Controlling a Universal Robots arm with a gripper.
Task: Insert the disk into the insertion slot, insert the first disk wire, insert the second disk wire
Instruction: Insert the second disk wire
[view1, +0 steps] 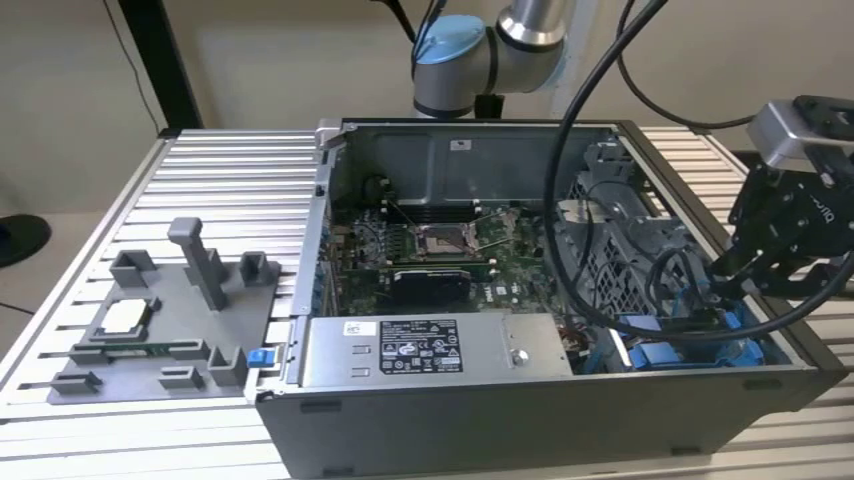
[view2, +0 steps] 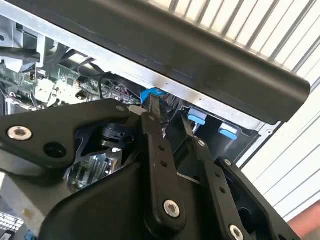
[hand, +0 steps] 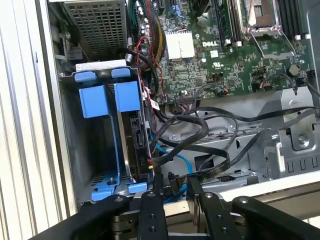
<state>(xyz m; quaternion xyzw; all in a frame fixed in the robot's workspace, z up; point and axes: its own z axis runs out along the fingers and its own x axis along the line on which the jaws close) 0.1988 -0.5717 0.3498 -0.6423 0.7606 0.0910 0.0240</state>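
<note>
Already the disk (hand: 134, 130) stands in its slot, framed in blue, at the lower right of the computer case (view1: 534, 420) in the exterior view. My claw (view1: 722, 276) hangs just over it, with a black plug (hand: 173, 180) at its tip. The claw is open. I judge the first wire step is in hand. It calls for the plug being squared to the disk's socket.

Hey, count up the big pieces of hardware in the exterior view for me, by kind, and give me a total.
open computer case: 1
power-supply box: 1
motherboard: 1
grey fixture plate: 1
robot arm: 1
Total: 5
</note>
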